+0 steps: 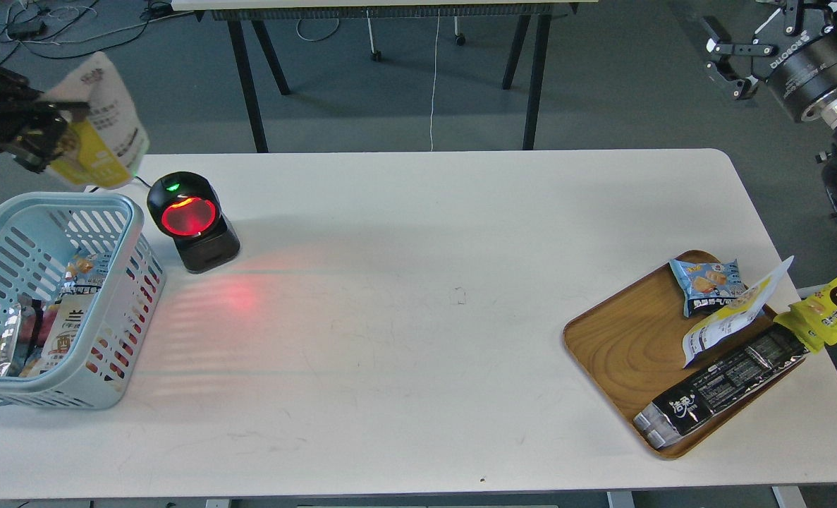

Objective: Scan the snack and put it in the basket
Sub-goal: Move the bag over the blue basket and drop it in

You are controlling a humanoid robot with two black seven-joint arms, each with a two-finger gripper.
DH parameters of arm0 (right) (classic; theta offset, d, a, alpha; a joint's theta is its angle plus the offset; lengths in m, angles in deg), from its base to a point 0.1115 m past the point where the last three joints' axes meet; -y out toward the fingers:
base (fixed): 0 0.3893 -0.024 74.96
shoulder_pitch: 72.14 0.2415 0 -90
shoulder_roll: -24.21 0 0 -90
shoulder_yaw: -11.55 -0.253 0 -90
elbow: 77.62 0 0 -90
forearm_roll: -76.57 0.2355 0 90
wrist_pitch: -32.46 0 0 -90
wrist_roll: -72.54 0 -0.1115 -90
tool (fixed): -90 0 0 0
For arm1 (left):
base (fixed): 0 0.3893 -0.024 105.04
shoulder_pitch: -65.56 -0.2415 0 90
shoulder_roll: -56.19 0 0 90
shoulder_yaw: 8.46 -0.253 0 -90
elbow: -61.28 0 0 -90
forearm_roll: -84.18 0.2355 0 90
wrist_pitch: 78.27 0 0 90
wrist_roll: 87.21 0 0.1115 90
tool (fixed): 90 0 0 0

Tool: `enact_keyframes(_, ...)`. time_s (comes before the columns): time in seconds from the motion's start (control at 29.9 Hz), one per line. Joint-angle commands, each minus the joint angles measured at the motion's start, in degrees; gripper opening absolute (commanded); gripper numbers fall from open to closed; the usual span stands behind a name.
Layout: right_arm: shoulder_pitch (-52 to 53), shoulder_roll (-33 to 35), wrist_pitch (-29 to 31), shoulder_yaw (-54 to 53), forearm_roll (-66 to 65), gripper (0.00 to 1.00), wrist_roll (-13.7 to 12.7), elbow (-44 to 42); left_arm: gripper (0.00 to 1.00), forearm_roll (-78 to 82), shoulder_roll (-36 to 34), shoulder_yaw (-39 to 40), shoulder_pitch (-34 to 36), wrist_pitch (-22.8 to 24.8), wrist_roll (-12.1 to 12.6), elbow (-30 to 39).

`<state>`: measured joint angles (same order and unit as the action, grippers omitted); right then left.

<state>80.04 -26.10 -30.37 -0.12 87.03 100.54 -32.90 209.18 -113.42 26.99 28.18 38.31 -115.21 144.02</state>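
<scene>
Snack: gripped in left claw, held above the basket's far rim, just left of the scanner; long axis tilted, white back showing.
Basket: directly below and slightly nearer than the snack; move is likely a short drop.
Right claw: far right of basket, raised, fingers apart, empty.
Count: one basket, one scanner, one wooden tray on bench with about four packets; several packets in basket.

**Grey floor, white table, cables behind**

A white rounded-corner tabletop fills the lower frame, with a red glow on its left part. Above it spreads a grey floor. At top centre stand the black angled legs of a second table. Dark cables lie in the upper left corner, and a thin white cord hangs down at top centre.
</scene>
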Motion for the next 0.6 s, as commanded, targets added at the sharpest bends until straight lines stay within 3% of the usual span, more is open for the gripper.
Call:
enact_keyframes(0.0,-0.13,0.04,0.07,0.07,0.00,0.99,0.00,-0.08,0.02,0.00,-3.09,-4.93,-0.24,-4.59,0.00,-2.49)
enact_keyframes(0.17,-0.13,-0.31,0.07,0.06,0.00,0.99,0.00,-0.08,0.02,0.00,-4.94,-12.15,-0.24,-10.49,0.00,-3.55)
enact_keyframes(0.4,0.13,-0.49,0.07,0.07,0.00,0.99,0.00,-0.17,0.09,0.00,-3.89,-14.97,-0.33,-10.58,0.00,-3.64)
enact_keyframes(0.5,0.13,-0.40,0.07,0.07,0.00,0.99,0.00,-0.17,0.27,0.00,-3.44,-16.55,-0.33,-10.58,0.00,-3.64)
enact_keyframes(0.57,0.13,-0.22,-0.01,0.07,0.00,0.99,0.00,-0.17,0.49,0.00,-3.36,-17.17,-0.33,-10.41,0.00,-3.55)
